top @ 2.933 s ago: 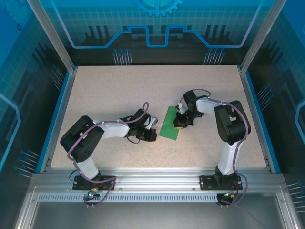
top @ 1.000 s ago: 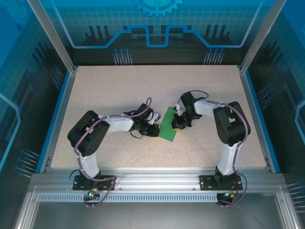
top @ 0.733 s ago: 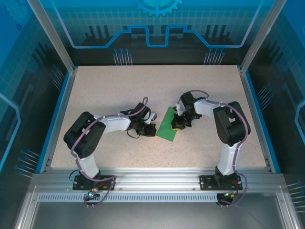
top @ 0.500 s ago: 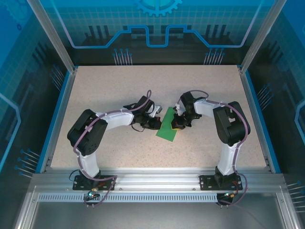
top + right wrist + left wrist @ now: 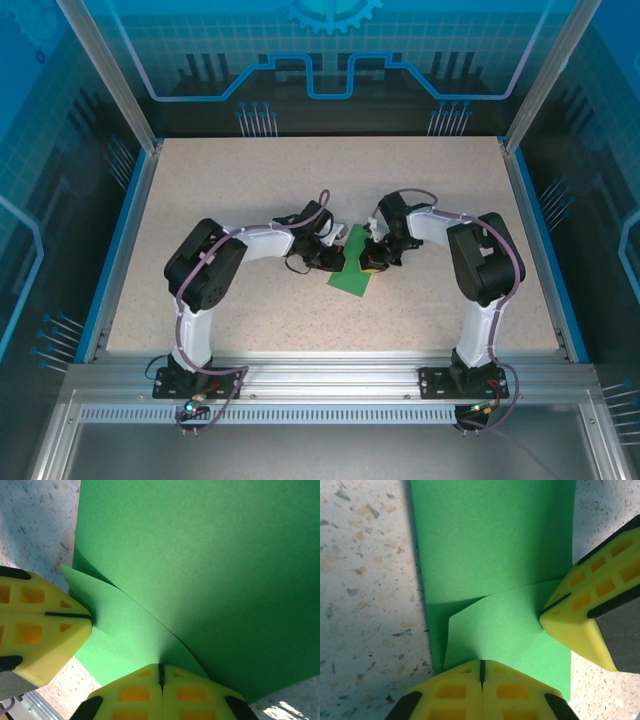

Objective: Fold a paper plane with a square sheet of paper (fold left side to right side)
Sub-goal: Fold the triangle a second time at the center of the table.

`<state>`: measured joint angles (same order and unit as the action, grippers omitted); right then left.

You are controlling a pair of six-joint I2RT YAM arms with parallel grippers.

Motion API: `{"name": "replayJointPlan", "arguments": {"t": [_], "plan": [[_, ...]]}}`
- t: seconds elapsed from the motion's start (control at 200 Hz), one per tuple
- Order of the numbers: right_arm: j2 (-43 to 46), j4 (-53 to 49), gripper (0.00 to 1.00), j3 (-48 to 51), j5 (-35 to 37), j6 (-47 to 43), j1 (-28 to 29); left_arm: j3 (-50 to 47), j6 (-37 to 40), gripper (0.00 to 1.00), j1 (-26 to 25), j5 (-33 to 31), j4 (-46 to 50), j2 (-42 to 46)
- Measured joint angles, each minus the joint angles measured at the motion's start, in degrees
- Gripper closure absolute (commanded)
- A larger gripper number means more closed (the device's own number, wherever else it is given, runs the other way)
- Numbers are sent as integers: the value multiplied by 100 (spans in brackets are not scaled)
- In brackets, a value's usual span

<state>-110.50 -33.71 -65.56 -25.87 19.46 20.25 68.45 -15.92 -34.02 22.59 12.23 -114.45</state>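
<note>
The square sheet of paper (image 5: 350, 272) is bright green and lies folded narrow on the table between both arms. One layer (image 5: 495, 630) has lifted as a curved flap with a free corner at its left. My left gripper (image 5: 337, 256) is shut, and the flap's near edge runs into its yellow fingertips (image 5: 481, 664). My right gripper (image 5: 372, 262) is shut too, its tip (image 5: 161, 667) pressed onto the sheet (image 5: 200, 555) where the flap's curved edge ends. In the left wrist view the right gripper's fingers (image 5: 585, 615) touch the flap's right end.
The speckled table (image 5: 250, 190) stretches around the paper, bounded by blue rails (image 5: 125, 240) left and right and an aluminium frame (image 5: 320, 375) at the near edge. Both arm bases stand on that near frame.
My left gripper has travelled right from the table beside the sheet onto its left part, and a flap now stands lifted. The right gripper has stayed in place on the paper.
</note>
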Motion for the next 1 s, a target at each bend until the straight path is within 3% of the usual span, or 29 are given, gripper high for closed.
{"name": "replayJointPlan", "arguments": {"t": [0.475, 1.0], "plan": [[-13, -133, 100, -44, 35, -46, -35, 44, 256, 100, -66, -223, 92, -4], [125, -299, 100, 151, -39, -68, -496, 42, 256, 100, -114, -223, -46, -26]]}}
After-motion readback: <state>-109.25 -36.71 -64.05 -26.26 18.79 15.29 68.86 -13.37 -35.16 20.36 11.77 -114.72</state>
